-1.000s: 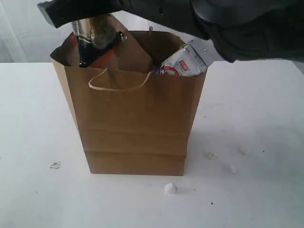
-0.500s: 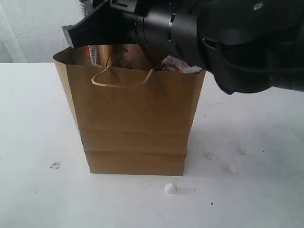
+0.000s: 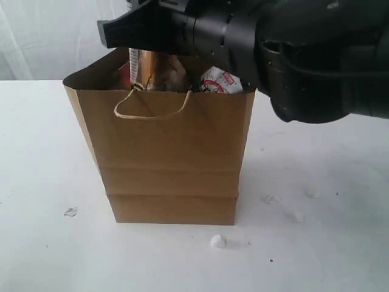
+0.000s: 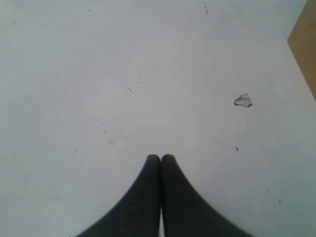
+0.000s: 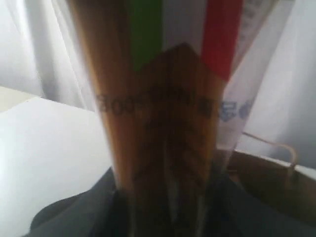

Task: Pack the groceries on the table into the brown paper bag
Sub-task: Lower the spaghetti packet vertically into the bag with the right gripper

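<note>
The brown paper bag [image 3: 170, 158] stands upright on the white table [image 3: 48, 146], its mouth open. My right gripper [image 3: 149, 36] hangs over the bag's mouth, shut on the long spaghetti packet [image 3: 152, 70], whose lower part is inside the bag. In the right wrist view the packet [image 5: 163, 123] runs up between the jaws of the gripper [image 5: 165, 207]. A white grocery packet with red print [image 3: 219, 82] pokes out beside it. My left gripper [image 4: 161, 158] is shut and empty over bare table [image 4: 98, 74], with a corner of the bag [image 4: 305, 49] nearby.
A small clear shard [image 3: 70, 212] lies left of the bag, also in the left wrist view [image 4: 242, 100]. White crumbs [image 3: 217, 241] lie in front of the bag and to its right [image 3: 298, 216]. A pale curtain hangs behind the table.
The right arm has come down over the bag. The spaghetti packet has sunk deeper into it and stands more upright. The left gripper stays shut.
</note>
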`<state>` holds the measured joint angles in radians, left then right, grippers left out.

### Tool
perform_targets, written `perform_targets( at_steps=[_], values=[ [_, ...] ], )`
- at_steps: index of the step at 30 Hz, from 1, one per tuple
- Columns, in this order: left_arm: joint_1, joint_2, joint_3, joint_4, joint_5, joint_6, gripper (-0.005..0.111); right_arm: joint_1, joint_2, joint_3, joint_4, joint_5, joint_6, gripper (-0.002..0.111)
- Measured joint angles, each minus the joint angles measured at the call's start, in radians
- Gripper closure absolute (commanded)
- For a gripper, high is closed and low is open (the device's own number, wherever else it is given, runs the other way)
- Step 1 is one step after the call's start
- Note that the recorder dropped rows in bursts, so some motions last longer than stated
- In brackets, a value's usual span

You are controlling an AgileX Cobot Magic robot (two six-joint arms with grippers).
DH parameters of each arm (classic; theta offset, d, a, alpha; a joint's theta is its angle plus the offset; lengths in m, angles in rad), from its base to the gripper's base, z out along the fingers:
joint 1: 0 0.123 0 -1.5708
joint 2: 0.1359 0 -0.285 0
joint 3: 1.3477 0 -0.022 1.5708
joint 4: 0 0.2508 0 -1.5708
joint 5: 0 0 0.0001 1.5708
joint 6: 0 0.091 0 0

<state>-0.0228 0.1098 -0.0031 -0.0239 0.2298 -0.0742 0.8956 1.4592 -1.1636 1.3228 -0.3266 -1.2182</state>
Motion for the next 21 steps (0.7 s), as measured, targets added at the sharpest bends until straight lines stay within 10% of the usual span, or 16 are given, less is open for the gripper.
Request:
perform_targets(
  at_steps=[21],
  values=[
    [0.000, 0.000, 0.000, 0.000, 0.000, 0.000, 0.107, 0.002, 0.091, -0.024, 0.065, 0.019, 0.004, 0.108]
  ],
)
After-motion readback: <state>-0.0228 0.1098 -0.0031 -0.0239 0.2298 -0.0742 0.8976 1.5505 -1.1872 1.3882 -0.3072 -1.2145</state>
